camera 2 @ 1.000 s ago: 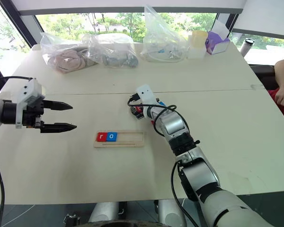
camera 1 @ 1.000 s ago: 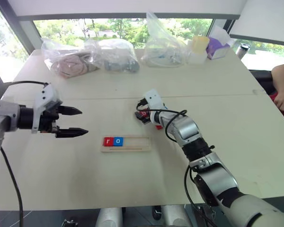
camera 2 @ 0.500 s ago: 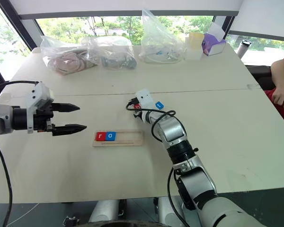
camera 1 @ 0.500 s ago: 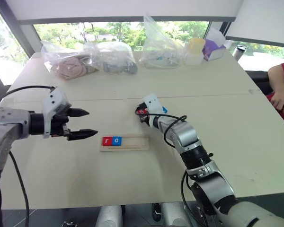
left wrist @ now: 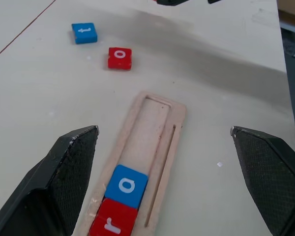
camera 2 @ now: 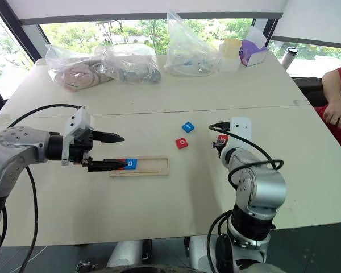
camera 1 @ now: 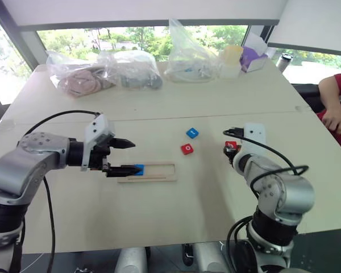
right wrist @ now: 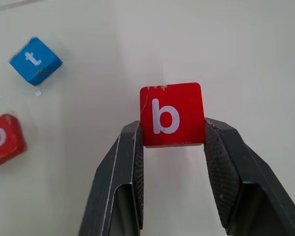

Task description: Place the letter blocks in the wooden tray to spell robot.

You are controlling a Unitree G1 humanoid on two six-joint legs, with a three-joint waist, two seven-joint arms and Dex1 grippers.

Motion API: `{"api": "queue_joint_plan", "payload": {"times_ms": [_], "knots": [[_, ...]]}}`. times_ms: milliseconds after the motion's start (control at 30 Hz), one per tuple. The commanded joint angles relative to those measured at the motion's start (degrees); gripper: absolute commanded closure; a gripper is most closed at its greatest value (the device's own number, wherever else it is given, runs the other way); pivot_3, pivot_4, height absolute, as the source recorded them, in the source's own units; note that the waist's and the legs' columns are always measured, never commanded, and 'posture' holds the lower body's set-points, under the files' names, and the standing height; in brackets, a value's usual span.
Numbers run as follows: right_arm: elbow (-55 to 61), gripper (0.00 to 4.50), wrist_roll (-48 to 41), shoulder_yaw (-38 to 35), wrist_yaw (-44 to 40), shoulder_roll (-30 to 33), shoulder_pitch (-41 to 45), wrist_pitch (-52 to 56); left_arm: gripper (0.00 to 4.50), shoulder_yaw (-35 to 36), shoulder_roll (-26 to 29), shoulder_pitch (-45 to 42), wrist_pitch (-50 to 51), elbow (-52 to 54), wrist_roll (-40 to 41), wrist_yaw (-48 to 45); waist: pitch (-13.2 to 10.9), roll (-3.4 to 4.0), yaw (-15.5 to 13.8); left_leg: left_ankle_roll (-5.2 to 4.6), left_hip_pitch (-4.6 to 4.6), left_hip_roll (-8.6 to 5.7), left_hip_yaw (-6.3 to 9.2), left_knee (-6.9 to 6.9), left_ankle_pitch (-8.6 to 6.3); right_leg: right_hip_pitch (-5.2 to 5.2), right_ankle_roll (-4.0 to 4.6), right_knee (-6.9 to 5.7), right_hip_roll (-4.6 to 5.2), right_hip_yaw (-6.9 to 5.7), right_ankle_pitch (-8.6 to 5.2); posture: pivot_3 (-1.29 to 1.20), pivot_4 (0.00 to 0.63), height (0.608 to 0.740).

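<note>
The wooden tray (camera 1: 159,172) lies mid-table with a red r block (left wrist: 110,223) and a blue o block (left wrist: 127,186) at its left end. My left gripper (camera 1: 133,157) hovers open over that end, one finger on each side of the tray. Two loose letter blocks rest on the table beyond the tray, a red o (camera 1: 186,149) and a blue t (camera 1: 192,133). To their right, my right gripper (right wrist: 172,127) is shut on a red b block (right wrist: 172,114), held off the table with the letter facing up.
Clear plastic bags (camera 1: 131,68) of items, a yellow-lidded cup (camera 1: 235,60) and a purple box (camera 1: 253,57) line the far edge. A person's arm in a red sleeve (camera 1: 335,96) rests at the table's right edge.
My right gripper closed on the red b block and pulled back to the right, leaving the red o and blue t behind. My left gripper moved right, over the tray's left end.
</note>
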State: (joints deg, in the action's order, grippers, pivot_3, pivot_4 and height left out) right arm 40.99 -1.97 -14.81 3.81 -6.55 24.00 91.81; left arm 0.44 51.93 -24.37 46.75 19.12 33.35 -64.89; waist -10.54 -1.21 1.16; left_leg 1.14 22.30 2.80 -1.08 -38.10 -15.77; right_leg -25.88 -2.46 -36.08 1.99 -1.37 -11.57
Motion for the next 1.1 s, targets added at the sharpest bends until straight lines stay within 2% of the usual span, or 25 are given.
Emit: {"api": "queue_joint_plan", "payload": {"times_ms": [33,67,233,367,400,533,567,667,733,800,833,867,933,1000,1100], "knots": [[2.7,3.36,0.6,-2.0,2.0,-9.0,-1.9,0.7,0.0,-1.9,-0.4,-2.9,-2.8,-2.6,-1.8,-0.9,-0.1,0.08,-0.1,0.0,0.0,0.04,0.2,-0.02,0.0,0.04,0.06,0.04,-0.18,0.01,0.02,0.0,0.15,0.74],[2.6,3.36,0.0,-1.7,1.8,-10.0,-2.5,0.7,0.0,-2.5,-0.2,-3.1,-3.3,-3.4,-2.1,-1.4,0.0,0.07,-0.1,0.0,0.05,0.03,0.27,-0.02,0.0,-0.04,0.16,0.08,-0.26,0.05,0.07,0.0,0.15,0.74],[1.2,3.36,-2.7,2.9,0.3,-7.2,-6.2,0.7,0.0,-3.6,-0.3,-3.4,-3.7,-4.3,-2.3,-2.3,-0.1,0.09,0.2,0.0,0.05,0.05,0.35,0.03,0.0,-0.1,0.27,0.04,-0.38,0.12,0.06,0.0,0.15,0.74],[0.8,3.36,-3.8,2.7,0.1,-7.7,-7.2,0.7,0.0,-4.1,-0.7,-3.7,-4.1,-4.7,-2.8,-2.1,0.0,0.08,0.0,0.0,0.19,0.04,0.28,0.15,0.0,-0.36,0.24,-0.01,-0.44,0.25,0.03,0.0,0.15,0.74],[0.5,2.3,-4.3,2.6,-0.2,-7.7,-7.6,0.7,0.0,-4.1,-0.8,-3.7,-4.1,-4.8,-2.8,-2.0,0.0,0.09,0.0,0.0,0.19,0.04,0.26,0.17,0.0,-0.37,0.23,-0.01,-0.44,0.28,0.02,0.0,0.15,0.74],[0.0,0.19,-5.5,1.8,0.0,-7.9,-7.8,0.7,0.0,-4.0,-0.9,-3.7,-4.1,-4.9,-3.1,-2.1,-0.1,0.08,0.0,-0.01,0.18,0.04,0.13,0.17,0.0,-0.42,0.24,-0.01,-0.44,0.42,0.0,0.0,0.15,0.74],[-0.1,0.05,-5.7,1.8,0.1,-7.7,-7.7,0.7,0.0,-4.0,-0.9,-3.7,-4.2,-5.0,-3.1,-2.0,-0.1,0.08,0.0,0.0,0.17,0.04,0.1,0.17,0.0,-0.44,0.25,-0.01,-0.44,0.45,0.0,0.0,0.15,0.74],[-0.2,0.05,-6.7,1.9,-0.2,-6.1,-7.4,0.7,0.0,-3.8,-0.8,-3.6,-4.3,-5.2,-3.3,-1.9,-0.1,0.08,0.1,-0.01,0.15,0.03,0.03,0.16,0.0,-0.44,0.25,-0.01,-0.45,0.55,0.01,0.0,0.15,0.74],[0.4,0.05,-9.1,1.7,-2.7,-1.6,-6.3,0.7,0.0,-3.7,-0.7,-3.6,-4.4,-5.4,-3.4,-1.9,0.0,0.03,0.1,0.0,0.14,0.03,0.01,0.16,0.0,-0.44,0.24,0.0,-0.45,0.57,0.01,0.0,0.15,0.74],[1.0,0.05,-11.3,2.6,-8.9,11.7,-2.2,0.0,0.0,-3.5,-0.5,-3.8,-4.4,-5.5,-3.2,-2.3,-0.1,0.16,0.0,-0.01,0.15,0.04,0.02,0.17,0.0,-0.42,0.24,0.01,-0.48,0.58,-0.01,0.0,0.15,0.74],[-0.5,0.05,-13.9,3.4,-17.0,21.7,-1.5,-5.0,0.0,-3.3,-0.5,-4.2,-4.1,-5.6,-2.4,-3.1,-0.2,0.24,-0.1,-0.01,0.18,-0.01,-0.05,0.16,0.0,-0.46,0.23,0.04,-0.43,0.65,0.0,0.0,0.15,0.74],[-1.8,0.05,-16.0,4.1,-22.9,28.8,-1.3,-8.9,0.0,-3.1,-0.4,-4.5,-3.9,-5.8,-1.9,-3.7,-0.3,0.27,-0.1,0.0,0.19,-0.09,-0.14,0.11,0.0,-0.46,0.22,0.08,-0.42,0.83,0.0,0.0,0.15,0.74],[-5.6,0.05,-17.9,6.1,-35.7,39.4,-5.4,-24.0,0.0,-3.8,0.0,-4.9,-4.2,-5.7,-1.8,-5.3,-0.3,0.11,-0.1,-0.01,0.18,-0.33,-0.23,0.06,0.0,-0.4,0.11,0.12,-0.41,1.19,-0.06,0.0,0.15,0.74],[-10.7,0.05,-17.5,9.4,-47.5,46.2,-10.6,-39.1,0.0,-4.8,0.5,-4.7,-4.4,-4.7,-2.2,-6.4,-0.2,-0.21,0.0,-0.02,0.06,-0.32,-0.15,0.14,-0.01,-0.2,-0.04,0.23,-0.49,1.2,-0.16,0.0,0.15,0.74],[-21.0,0.05,-16.7,12.9,-56.2,48.9,-11.9,-52.4,0.0,-5.0,0.5,-4.2,-3.9,-3.2,-2.3,-6.4,-0.3,-0.29,0.3,-0.23,0.01,-0.1,-0.1,0.2,-0.14,-0.12,-0.05,0.33,-0.83,1.27,-0.17,0.0,0.15,0.74]]}}
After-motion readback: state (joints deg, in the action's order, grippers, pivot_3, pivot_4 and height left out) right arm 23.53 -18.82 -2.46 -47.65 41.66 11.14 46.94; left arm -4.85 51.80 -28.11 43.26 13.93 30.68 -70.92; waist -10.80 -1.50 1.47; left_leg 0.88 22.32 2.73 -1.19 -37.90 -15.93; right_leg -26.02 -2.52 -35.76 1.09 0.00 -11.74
